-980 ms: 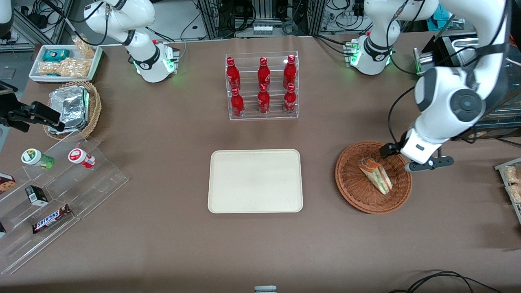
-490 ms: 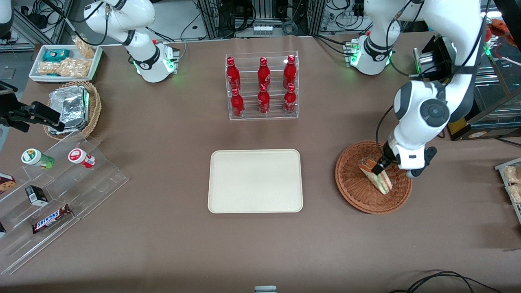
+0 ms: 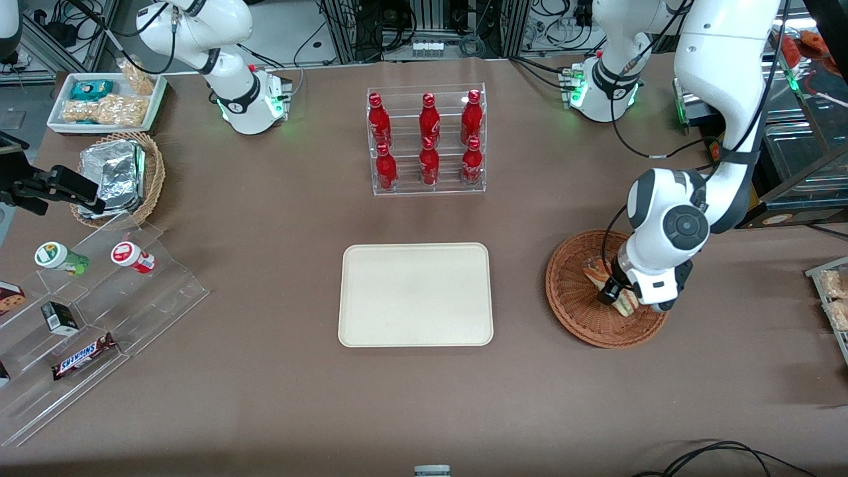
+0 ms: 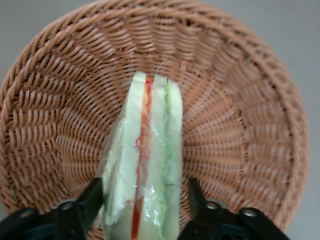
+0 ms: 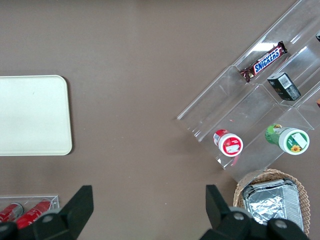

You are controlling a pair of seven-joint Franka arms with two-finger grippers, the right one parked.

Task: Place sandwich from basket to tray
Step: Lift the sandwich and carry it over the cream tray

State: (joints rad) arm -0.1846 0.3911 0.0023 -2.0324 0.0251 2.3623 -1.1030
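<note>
Gripper [image 4: 145, 205] low in basket [image 4: 240, 125], jaws spread astride sandwich [image 4: 147, 170], not yet pinching; tray [image 3: 415, 294] waits nearby.

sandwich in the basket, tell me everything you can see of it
The sandwich is a small wedge of pale bread with red-orange and green filling lines, wrapped in clear film. It lies in the reddish-brown woven basket, narrow end pointing away from the wrist camera. The gripper is down around its wide end, one finger on each side, still slightly apart from the bread.
</note>
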